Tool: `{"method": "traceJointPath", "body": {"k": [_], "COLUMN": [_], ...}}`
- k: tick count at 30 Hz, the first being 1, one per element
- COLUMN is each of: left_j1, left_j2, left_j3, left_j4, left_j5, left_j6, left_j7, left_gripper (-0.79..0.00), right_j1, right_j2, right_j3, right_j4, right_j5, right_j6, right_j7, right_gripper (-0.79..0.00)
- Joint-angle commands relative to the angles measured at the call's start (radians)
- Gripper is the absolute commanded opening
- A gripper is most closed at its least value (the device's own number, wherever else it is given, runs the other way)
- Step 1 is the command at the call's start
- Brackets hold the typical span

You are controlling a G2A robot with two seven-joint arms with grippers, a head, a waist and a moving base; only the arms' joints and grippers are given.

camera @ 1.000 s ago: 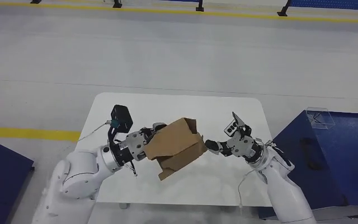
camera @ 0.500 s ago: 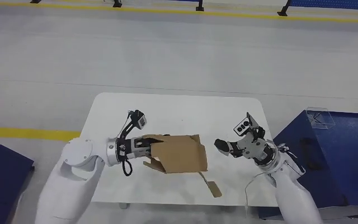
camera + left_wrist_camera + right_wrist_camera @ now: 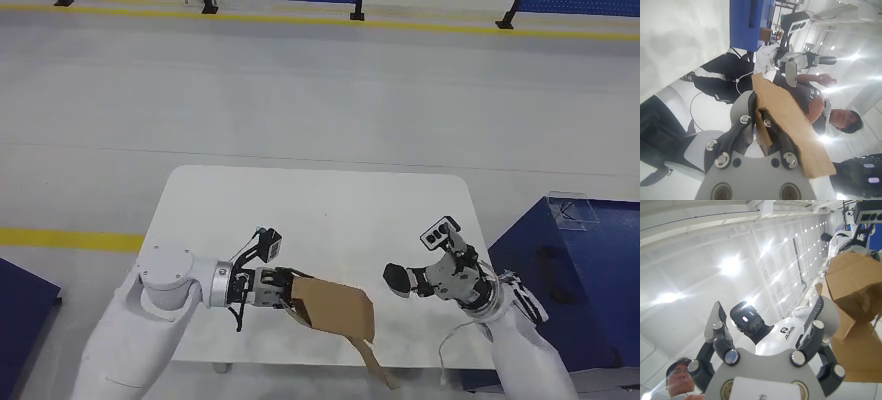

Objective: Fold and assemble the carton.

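Over the table (image 3: 320,200), the carton (image 3: 340,308) has swung down from the middle to the 6 o'clock edge. One flap now hangs off at 5 o'clock. My left claw (image 3: 291,291) stays pinched on its corner. My right claw (image 3: 398,279) is wide open and empty, and has backed off to the carton's 3 o'clock. I think the folding is far from done.

Held carton (image 3: 338,308) overhanging table (image 3: 320,205) front edge, gap before right end effector (image 3: 393,278)
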Motion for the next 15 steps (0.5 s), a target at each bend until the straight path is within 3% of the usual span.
{"method": "traceJointPath", "body": {"k": [1,11,15], "left_j1": [-0.003,-0.008,0.007], "left_j2": [0.001,0.003,0.002], "left_j3": [0.003,0.001,0.012], "left_j4": [-0.002,-0.025,-0.027], "left_j5": [-0.013,-0.003,-0.062], "left_j6": [0.012,-0.021,0.038], "left_j7": [-0.003,0.02,0.049], "left_gripper": [-0.785,-0.785,-0.785], "right_j1": [0.003,-0.003,-0.011], "right_j2": [0.0,0.001,0.002], "right_j3": [-0.004,-0.048,-0.062], "right_j4": [0.009,0.017,0.009], "right_j5": [-0.024,-0.077,-0.105], "right_j6": [-0.02,-0.058,-0.076], "right_j7": [-0.007,0.037,0.057], "right_gripper": [0.0,0.0,0.0]}}
